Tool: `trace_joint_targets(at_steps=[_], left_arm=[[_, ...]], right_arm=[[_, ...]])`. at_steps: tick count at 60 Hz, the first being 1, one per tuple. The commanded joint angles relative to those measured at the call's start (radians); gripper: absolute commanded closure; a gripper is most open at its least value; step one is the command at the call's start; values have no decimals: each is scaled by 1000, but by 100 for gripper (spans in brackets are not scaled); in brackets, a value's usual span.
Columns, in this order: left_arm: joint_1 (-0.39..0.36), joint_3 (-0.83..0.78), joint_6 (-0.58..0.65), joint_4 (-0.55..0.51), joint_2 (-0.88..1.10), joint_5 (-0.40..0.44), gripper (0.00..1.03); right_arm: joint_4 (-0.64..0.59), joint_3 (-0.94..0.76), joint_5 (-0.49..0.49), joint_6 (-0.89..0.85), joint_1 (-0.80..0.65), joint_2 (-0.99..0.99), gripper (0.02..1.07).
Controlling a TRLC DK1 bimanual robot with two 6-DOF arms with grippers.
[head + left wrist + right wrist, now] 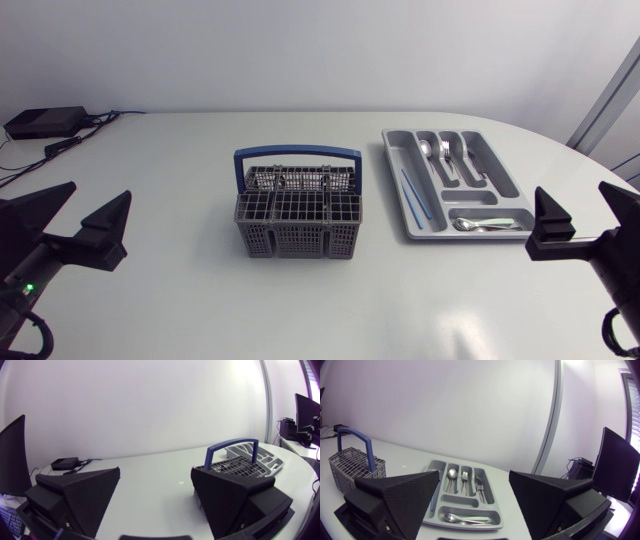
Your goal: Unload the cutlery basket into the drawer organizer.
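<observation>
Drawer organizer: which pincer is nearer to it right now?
Right. The right pincer hangs open just beside the drawer organizer. The left pincer is open at the table's opposite side, with the cutlery basket between it and the organizer.

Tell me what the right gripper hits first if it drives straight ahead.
Likely the wall behind the table; the organizer lies below the path of the open right gripper, though depth is unclear.

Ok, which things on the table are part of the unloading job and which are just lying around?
For the job: cutlery basket, drawer organizer, cutlery already in it.
Just lying about: black box with cables, far left corner.
</observation>
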Motion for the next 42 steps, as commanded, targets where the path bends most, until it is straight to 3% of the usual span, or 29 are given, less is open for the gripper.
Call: trace_joint_targets(at_steps=[1, 30, 42], left_arm=[[11, -53, -39, 14, -45, -12, 4], [33, -248, -112, 16, -288, -43, 4], [33, -252, -113, 16, -292, -44, 4]], right_arm=[[-17, -47, -9, 58, 10, -42, 7], [-73, -199, -74, 201, 41, -271, 7], [-74, -202, -75, 204, 41, -276, 7]])
